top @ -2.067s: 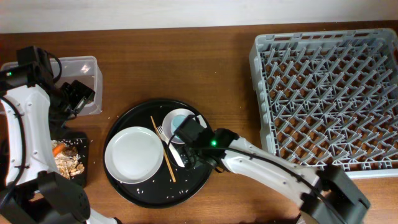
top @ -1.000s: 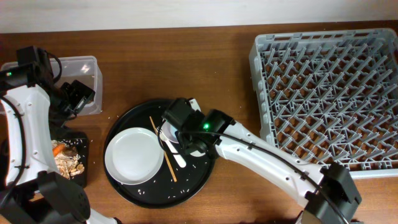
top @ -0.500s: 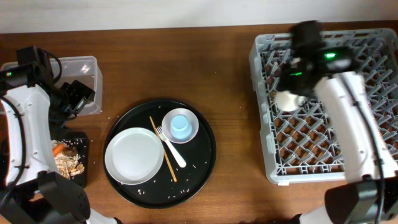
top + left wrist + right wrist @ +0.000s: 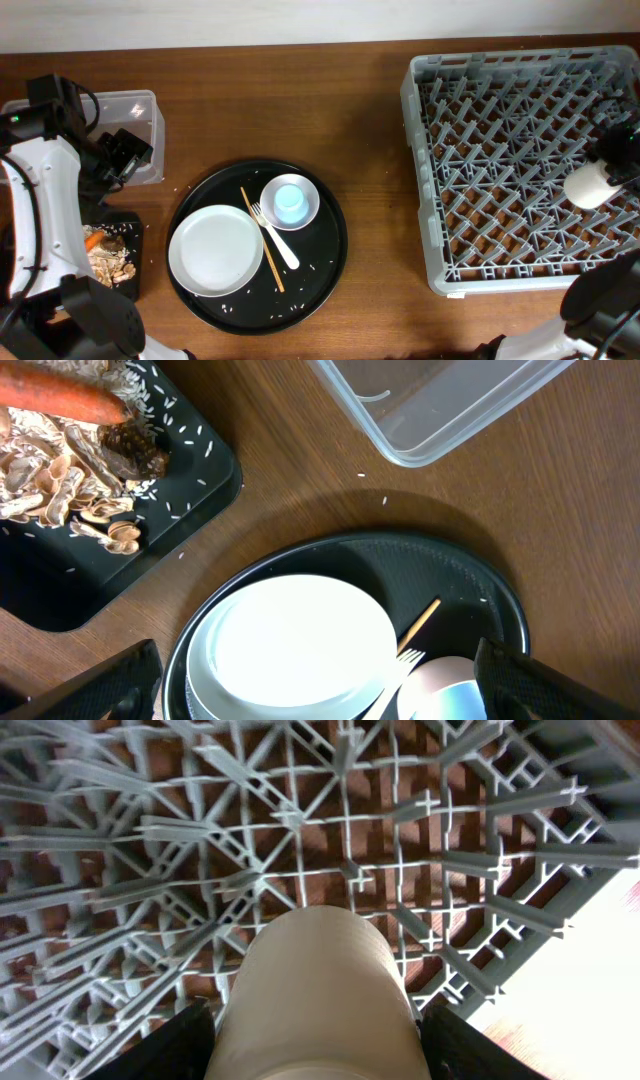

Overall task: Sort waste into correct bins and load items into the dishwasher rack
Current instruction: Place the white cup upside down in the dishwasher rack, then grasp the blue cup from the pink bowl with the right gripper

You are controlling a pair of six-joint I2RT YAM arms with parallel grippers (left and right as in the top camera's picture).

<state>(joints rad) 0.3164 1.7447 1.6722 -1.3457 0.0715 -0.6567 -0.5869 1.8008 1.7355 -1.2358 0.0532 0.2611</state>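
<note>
robot lab bench: white arm (image 4: 42,205), dishwasher rack (image 4: 520,150), wooden table (image 4: 370,130).

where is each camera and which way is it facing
overhead: above the table, facing straight down; left arm and right arm at its edges.
left wrist: facing down at black bin, clear tub, plate; open left tool along bottom.
right wrist: facing down into rack; right tool grips white cup.
shared: plate, in overhead and left wrist.
</note>
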